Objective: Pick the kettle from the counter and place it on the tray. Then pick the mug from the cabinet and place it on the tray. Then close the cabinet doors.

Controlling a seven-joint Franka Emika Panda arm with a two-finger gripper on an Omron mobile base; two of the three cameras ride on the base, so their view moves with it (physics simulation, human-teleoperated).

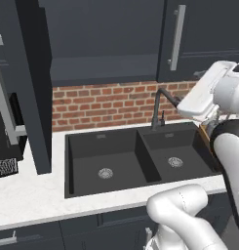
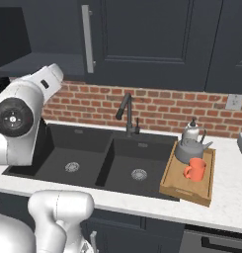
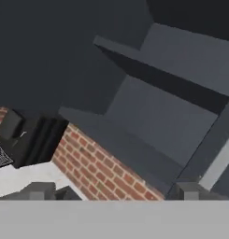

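Both kettle (image 2: 190,143) and orange mug (image 2: 195,169) sitting on the wooden tray (image 2: 184,191) right of the sink (image 2: 93,158), gripper (image 3: 111,191) fingers spread wide with nothing in them, facing the open cabinet (image 3: 153,116) shelf, left door (image 1: 30,88) swung out

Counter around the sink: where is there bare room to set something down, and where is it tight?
Free: the counter left of the sink, up to the open cabinet door, and the front strip before the basins. Also bare right of the tray. Crowded: the tray itself, where the kettle and mug take the far half.
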